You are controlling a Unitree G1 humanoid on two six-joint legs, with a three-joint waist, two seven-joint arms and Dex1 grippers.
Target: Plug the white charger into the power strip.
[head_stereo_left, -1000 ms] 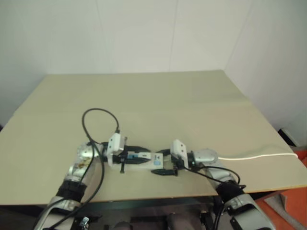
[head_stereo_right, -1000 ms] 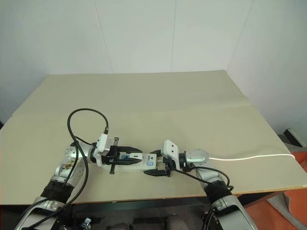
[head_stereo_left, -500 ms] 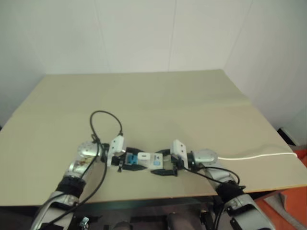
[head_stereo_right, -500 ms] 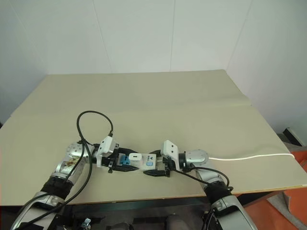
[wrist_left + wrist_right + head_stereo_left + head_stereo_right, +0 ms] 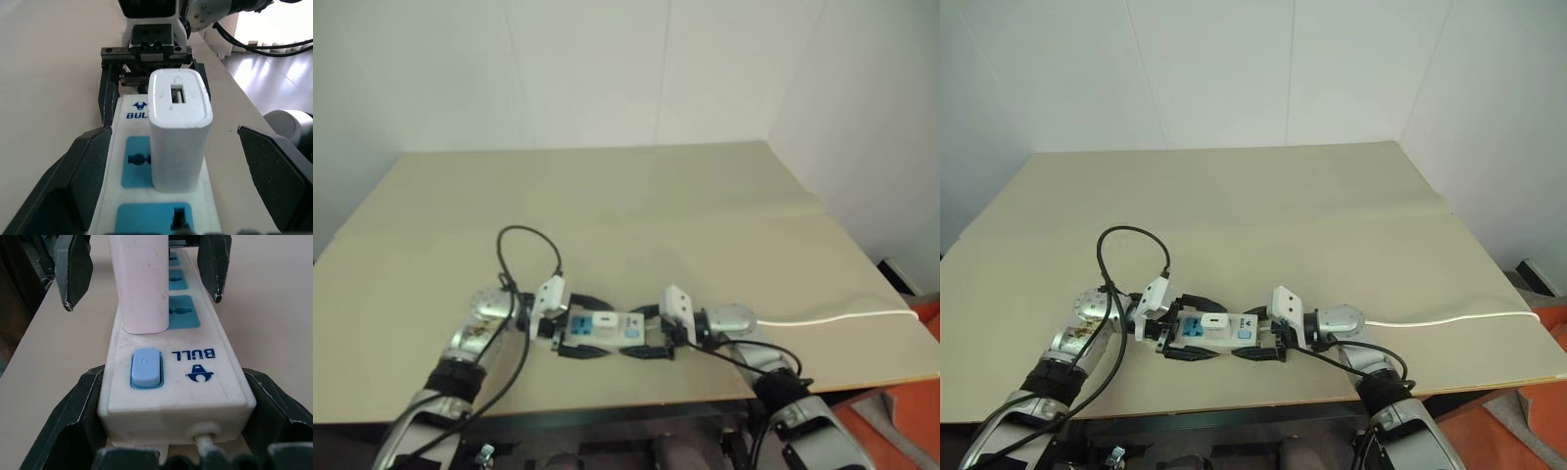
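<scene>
Strip reads "BULL", right gripper pinching it; charger plugged; left gripper spread.

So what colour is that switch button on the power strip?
Light blue. The switch button on the white power strip shows best in the right wrist view.

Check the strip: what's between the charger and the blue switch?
Nothing. In the right wrist view the white charger stands in the socket next to the blue switch, with a short bare stretch of the power strip between them.
</scene>
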